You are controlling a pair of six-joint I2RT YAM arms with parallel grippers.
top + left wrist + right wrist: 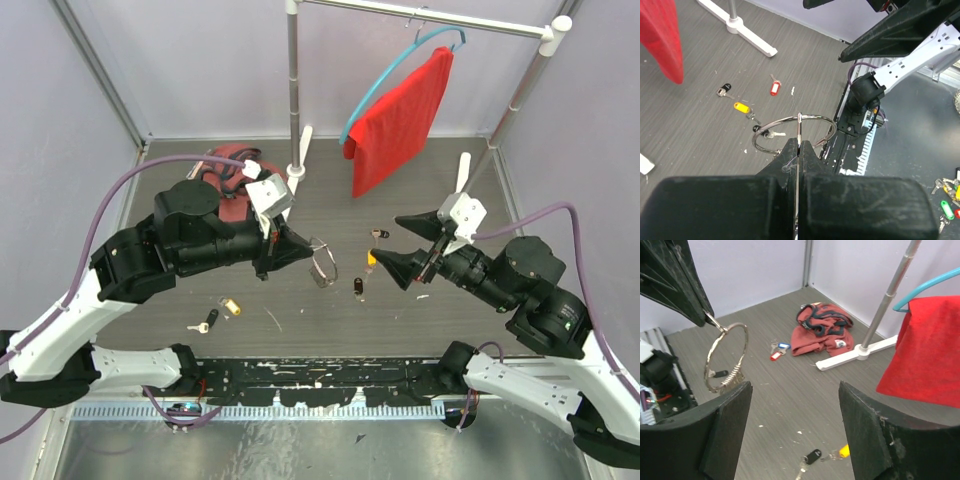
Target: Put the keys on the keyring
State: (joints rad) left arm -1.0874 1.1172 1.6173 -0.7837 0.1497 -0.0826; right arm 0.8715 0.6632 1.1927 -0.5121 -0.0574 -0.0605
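My left gripper is shut on the keyring, a thin silver wire ring held upright above the table; the left wrist view shows it as an open oval at the tips of the closed jaws. My right gripper is open and empty, facing the ring from the right. On the table between them lie a black-tagged key, a yellow-tagged key and another black-tagged key. That last key shows at the ring's lower edge; I cannot tell whether it hangs on the ring. A red-tagged key lies under my right arm.
A yellow-tagged key and a silver key lie front left. Red-tagged and blue-tagged keys lie beside a crumpled red garment. A white garment stand holds a red cloth on a blue hanger.
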